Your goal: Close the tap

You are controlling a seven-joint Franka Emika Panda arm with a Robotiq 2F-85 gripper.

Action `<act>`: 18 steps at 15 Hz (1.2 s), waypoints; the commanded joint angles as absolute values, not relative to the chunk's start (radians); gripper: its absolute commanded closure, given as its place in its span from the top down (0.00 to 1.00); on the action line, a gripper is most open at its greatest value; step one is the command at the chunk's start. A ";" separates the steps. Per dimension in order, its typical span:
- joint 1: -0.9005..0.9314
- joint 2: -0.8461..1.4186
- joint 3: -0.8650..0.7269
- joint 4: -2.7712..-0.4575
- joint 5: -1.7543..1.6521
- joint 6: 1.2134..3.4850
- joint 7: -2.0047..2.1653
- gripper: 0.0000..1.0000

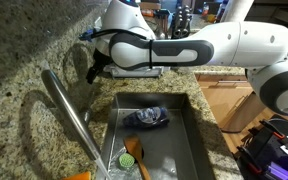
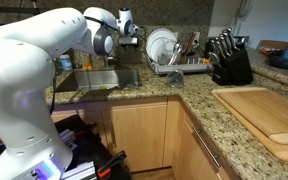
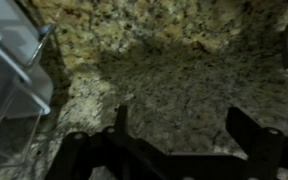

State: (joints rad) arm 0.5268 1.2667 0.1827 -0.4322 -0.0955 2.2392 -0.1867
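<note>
Tap slants beside sink; claw (spread open, empty) hangs above granite counter.

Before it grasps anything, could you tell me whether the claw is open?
Open: black claw, fingers wide apart over speckled granite countertop, holding nothing.

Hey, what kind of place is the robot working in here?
Most likely a home kitchen: a granite counter with a steel sink and tap, a dish rack holding plates, and a knife block on the counter.
</note>
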 commanded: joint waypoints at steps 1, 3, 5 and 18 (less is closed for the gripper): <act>0.542 1.310 0.143 -0.340 -0.077 2.203 -0.187 1.00; 0.542 1.314 0.129 -0.326 -0.079 2.204 -0.181 1.00; 0.539 1.319 0.166 -0.321 -0.034 2.176 -0.186 1.00; 0.560 1.287 0.143 -0.376 -0.006 2.012 -0.185 1.00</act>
